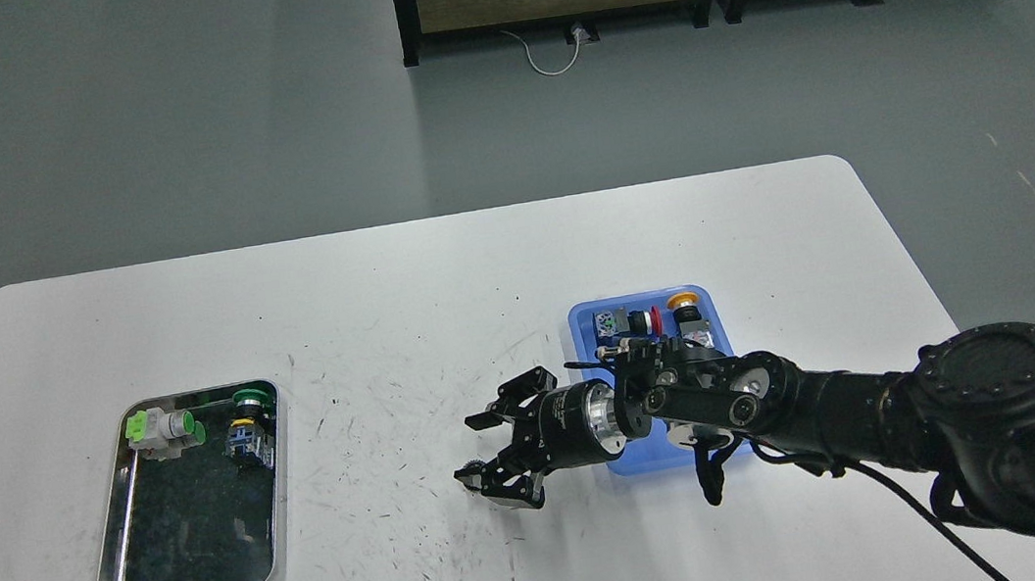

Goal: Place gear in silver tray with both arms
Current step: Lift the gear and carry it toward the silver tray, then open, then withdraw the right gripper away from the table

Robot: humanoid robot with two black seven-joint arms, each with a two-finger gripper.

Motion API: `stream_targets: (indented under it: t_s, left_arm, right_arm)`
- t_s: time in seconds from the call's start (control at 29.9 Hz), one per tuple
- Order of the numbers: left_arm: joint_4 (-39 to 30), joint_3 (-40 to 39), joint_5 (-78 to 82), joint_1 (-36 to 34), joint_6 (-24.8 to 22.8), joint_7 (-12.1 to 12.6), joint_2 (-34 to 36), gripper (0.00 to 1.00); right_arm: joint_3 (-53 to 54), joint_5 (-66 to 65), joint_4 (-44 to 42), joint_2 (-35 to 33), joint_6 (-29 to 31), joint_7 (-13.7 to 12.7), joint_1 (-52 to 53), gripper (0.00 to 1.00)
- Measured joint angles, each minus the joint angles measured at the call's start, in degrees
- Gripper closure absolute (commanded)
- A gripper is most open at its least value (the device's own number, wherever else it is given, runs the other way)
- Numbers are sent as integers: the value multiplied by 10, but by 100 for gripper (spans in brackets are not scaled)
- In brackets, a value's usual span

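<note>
The silver tray (277,517) lies at the table's left and holds a green-and-white push button (161,429) and a green-capped switch (248,424) at its far end. My right arm comes in from the right, and its gripper (474,449) is open over the middle of the table, well right of the silver tray. A small dark gear (472,468) lies on the table at the lower fingertip (492,481). I cannot tell whether the finger touches it. My left arm is out of view.
A blue plastic tray (581,322) sits right of centre, partly under my right wrist, with a red-capped button (642,321) and a yellow-capped button (680,302) in it. The white table top (437,281) is scuffed. Dark cabinets stand on the floor beyond.
</note>
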Motion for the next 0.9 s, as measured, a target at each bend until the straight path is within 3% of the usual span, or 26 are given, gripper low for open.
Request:
stream_targets:
  t_s: [0.17, 0.33, 0.4, 0.57, 0.9]
  left_arm:
    - [0, -3, 0, -21, -1, 10, 0, 2]
    - [2, -2, -1, -60, 9, 44, -9, 2]
    - [2, 1, -1, -64, 9, 45, -17, 2]
    - [1, 6, -1, -62, -3, 29, -45, 2]
    - [-7, 6, 58, -42, -20, -25, -109, 1]
  right_arm:
    - [31, 2, -28, 0, -2, -2, 20, 2]
    - [94, 13, -64, 0, -14, -5, 62, 2]
    - [130, 14, -79, 0, -26, -6, 77, 1]
    - [230, 17, -120, -29, -65, -7, 118, 1]
    - [313, 94, -166, -195, -91, -3, 185, 1]
